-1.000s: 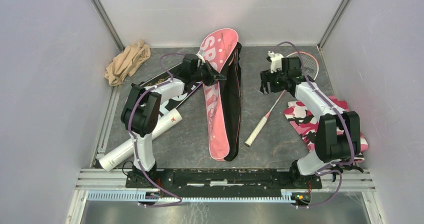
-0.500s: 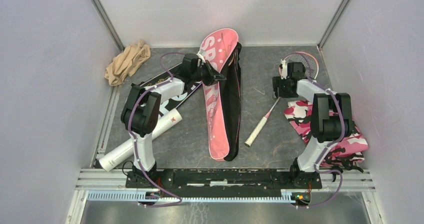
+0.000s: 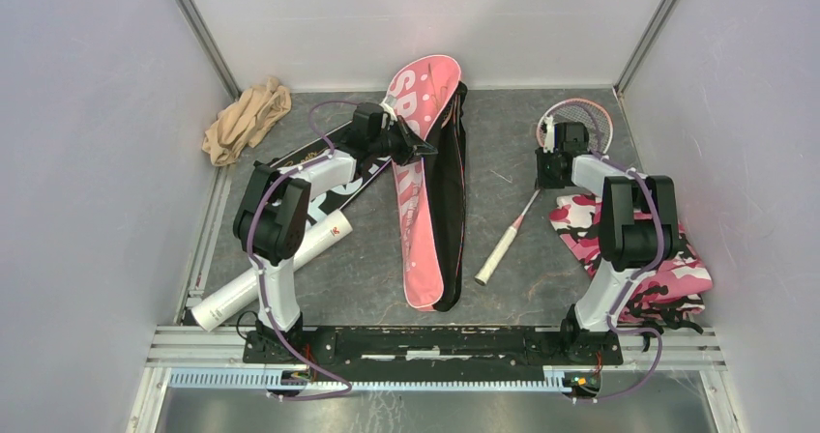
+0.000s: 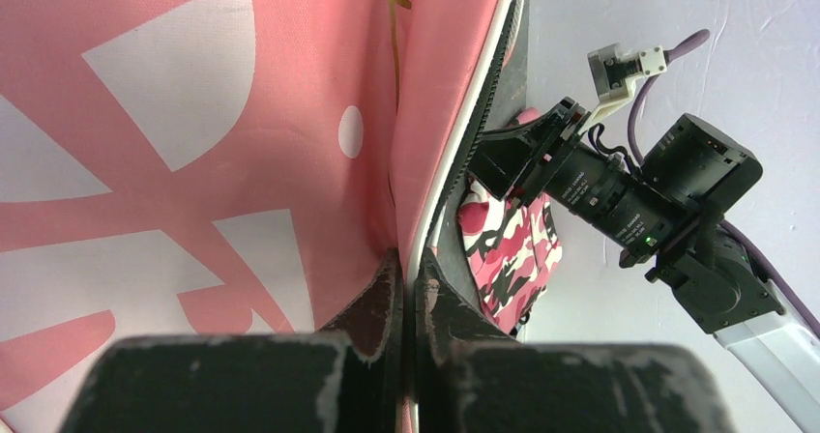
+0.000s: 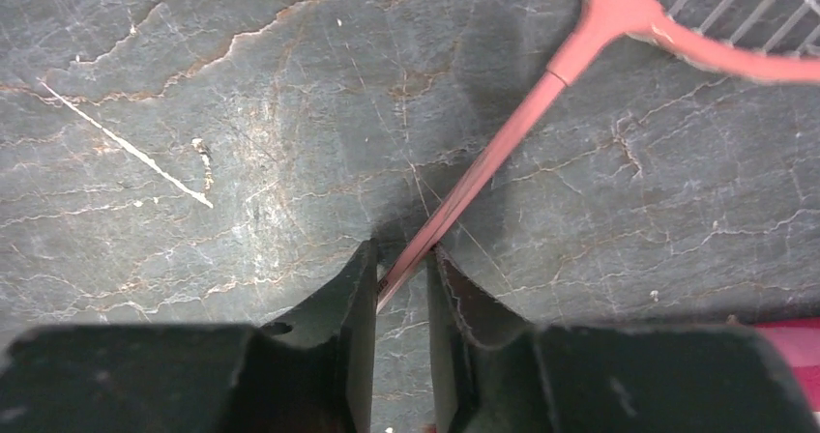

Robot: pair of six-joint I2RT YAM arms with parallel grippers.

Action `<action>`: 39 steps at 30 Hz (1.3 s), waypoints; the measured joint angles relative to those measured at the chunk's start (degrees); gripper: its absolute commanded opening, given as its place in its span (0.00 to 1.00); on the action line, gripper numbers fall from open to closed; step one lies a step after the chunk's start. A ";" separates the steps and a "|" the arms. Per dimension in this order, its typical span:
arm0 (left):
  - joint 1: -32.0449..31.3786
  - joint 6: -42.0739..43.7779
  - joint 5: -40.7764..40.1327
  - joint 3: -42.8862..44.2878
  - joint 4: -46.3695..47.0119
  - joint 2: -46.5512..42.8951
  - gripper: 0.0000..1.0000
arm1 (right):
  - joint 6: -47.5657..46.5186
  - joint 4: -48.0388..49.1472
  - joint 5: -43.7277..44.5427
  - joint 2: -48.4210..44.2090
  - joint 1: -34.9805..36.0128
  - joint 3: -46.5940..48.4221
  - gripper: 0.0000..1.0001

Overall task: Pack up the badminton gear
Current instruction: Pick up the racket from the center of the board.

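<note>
Early stage. Pinching pink SPORT-lettered racket bag in closed left gripper; straddling shaft of unbagged thin pink-framed racket with narrow-set right gripper, grip unclear

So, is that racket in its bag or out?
Out. The racket lies bare on the table, apart from the bag, with the right pincer around its shaft.

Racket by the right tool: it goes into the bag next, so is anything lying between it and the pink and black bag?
Nothing visible. Only bare table separates the racket from the black half of the pink bag, which lies on the racket's side. The shaft sits between the fingers of the right tool.
</note>
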 measured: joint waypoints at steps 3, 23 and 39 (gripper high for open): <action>0.00 0.02 -0.02 0.00 -0.13 -0.09 0.02 | 0.50 1.05 -0.81 -0.59 -0.09 -1.03 0.17; 0.02 1.97 -0.46 -0.39 -1.18 -2.01 0.02 | -10.12 -9.51 -6.75 1.18 2.64 3.72 0.26; 0.00 4.00 -3.89 -1.49 -2.56 -4.87 0.02 | -11.10 -9.03 -6.95 1.66 2.60 4.42 0.00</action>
